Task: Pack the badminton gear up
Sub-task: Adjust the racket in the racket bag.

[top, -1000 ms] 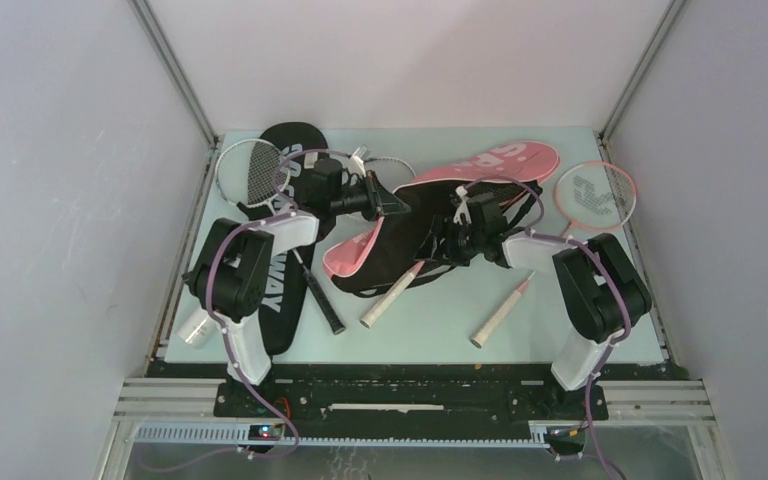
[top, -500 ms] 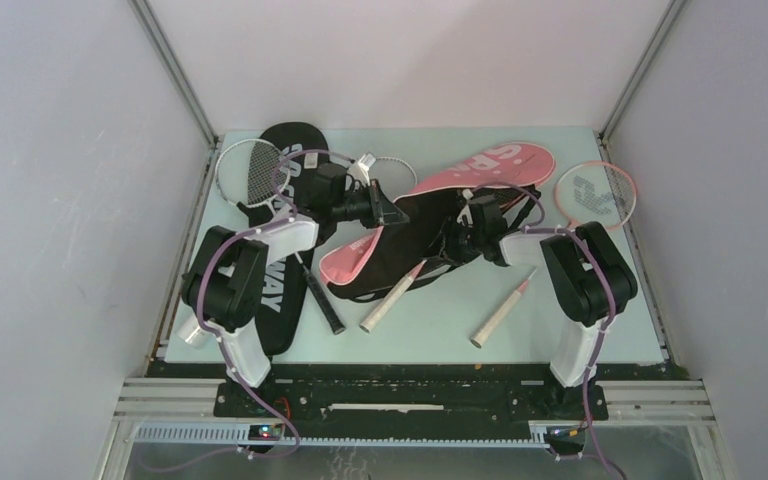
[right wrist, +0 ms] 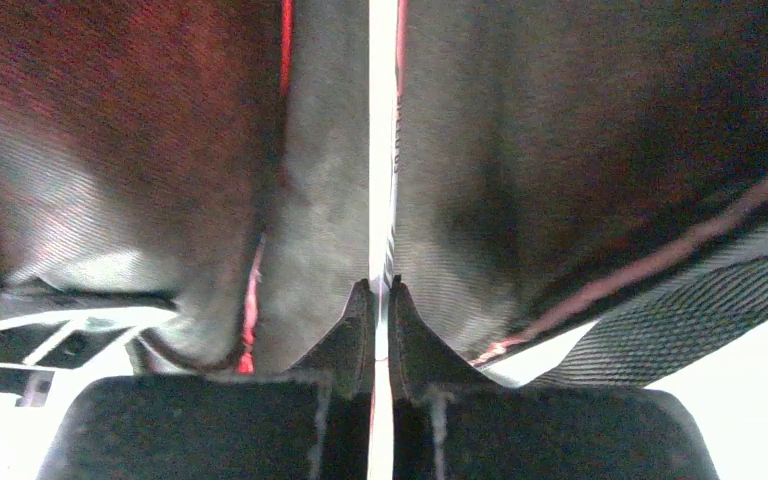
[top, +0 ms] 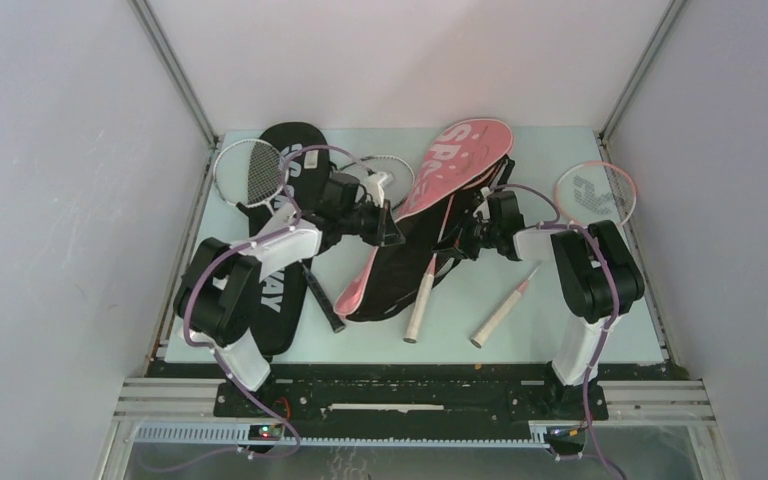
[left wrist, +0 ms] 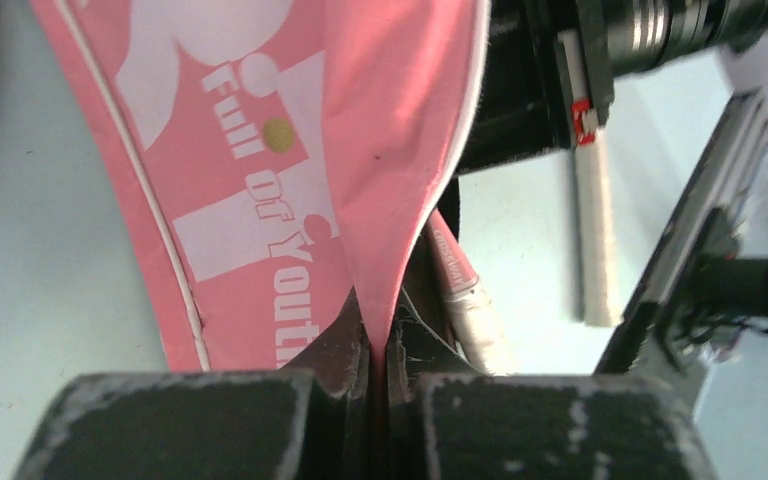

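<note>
On the table, your right gripper pinches the middle racket's shaft and your left gripper the pink cover; spread its mouth next.

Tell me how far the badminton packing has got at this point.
Done: the middle racket looks partly inside the pink cover, with its handle sticking out. In hand: both grippers are shut, the left gripper on that cover's pink edge and the right gripper on the middle racket's shaft. Left: the pink racket lies loose, and the white racket lies on the black cover, not in it.
</note>
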Tool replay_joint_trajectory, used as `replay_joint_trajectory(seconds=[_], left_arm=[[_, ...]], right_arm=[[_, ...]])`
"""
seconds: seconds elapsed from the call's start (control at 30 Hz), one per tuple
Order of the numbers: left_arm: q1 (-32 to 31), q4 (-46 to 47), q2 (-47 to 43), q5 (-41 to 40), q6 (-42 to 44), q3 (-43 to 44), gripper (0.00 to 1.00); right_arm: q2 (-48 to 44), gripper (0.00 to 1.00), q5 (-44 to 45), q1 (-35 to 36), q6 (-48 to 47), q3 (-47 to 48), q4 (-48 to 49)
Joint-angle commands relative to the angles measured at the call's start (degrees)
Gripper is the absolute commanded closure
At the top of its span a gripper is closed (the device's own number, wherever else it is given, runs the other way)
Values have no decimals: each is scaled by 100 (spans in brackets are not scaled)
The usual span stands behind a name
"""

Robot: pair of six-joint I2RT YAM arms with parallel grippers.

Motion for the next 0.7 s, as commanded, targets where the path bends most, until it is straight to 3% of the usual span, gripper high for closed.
replay_joint_trajectory(seconds=[0.0,0.67], left_arm=[[-575,-1102,-384,-91,1302,187,100],[-1924,-999,335,-747,1006,513,99]], right_arm=[[-312,100,-245,-184,529,188,726],[101,100,-650,-236,1493,204,1458]])
